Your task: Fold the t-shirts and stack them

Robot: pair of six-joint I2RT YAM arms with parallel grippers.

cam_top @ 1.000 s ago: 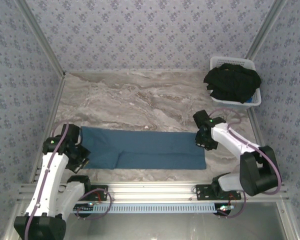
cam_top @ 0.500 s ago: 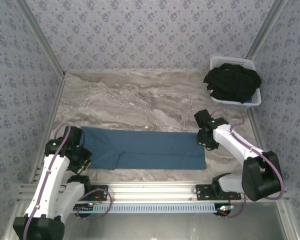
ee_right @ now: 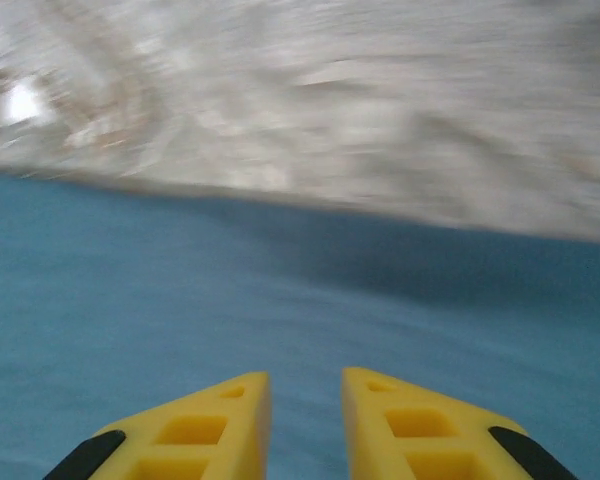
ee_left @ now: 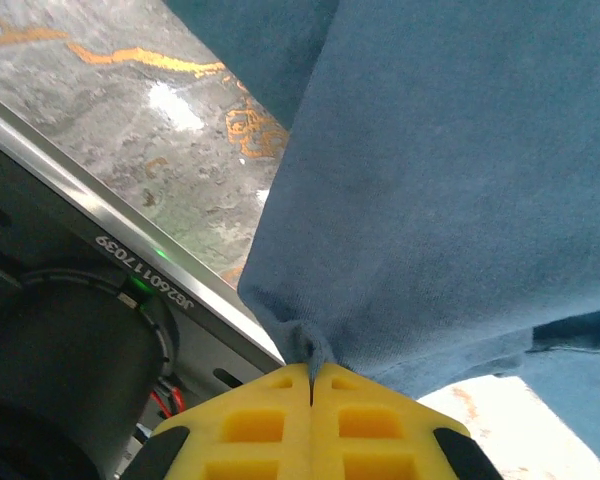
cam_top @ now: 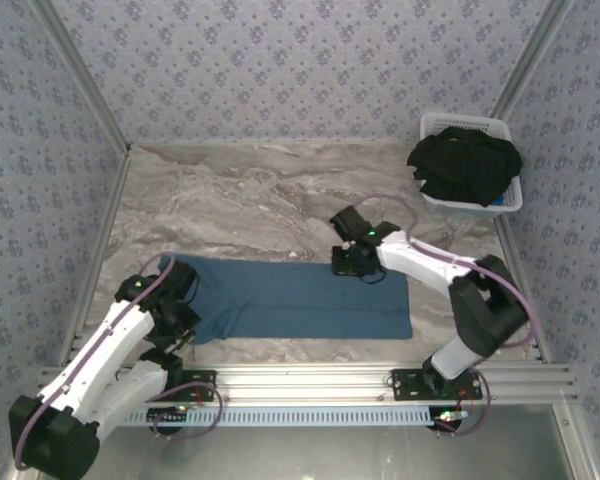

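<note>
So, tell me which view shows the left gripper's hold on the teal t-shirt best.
Left wrist view: the left gripper shows up close, fingers shut on a pinched edge of the teal t-shirt. Top external shows it at the shirt's left end, the pinch too small to tell. Right wrist shows another stretch of cloth.

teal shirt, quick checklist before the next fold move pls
1. left claw grip on the teal shirt: ok, shut on a bunched bit of its edge.
2. right claw grip: not ok, fingers apart above the shirt near its far edge, nothing between them.
3. Shirt flat on the table: ok for most of the long strip; left end gathered at the left claw.
4. Right wrist view sharp enough to aim by: not ok, blurred.
5. black shirts out of the way: ok, piled in the white basket at the far right corner.
</note>
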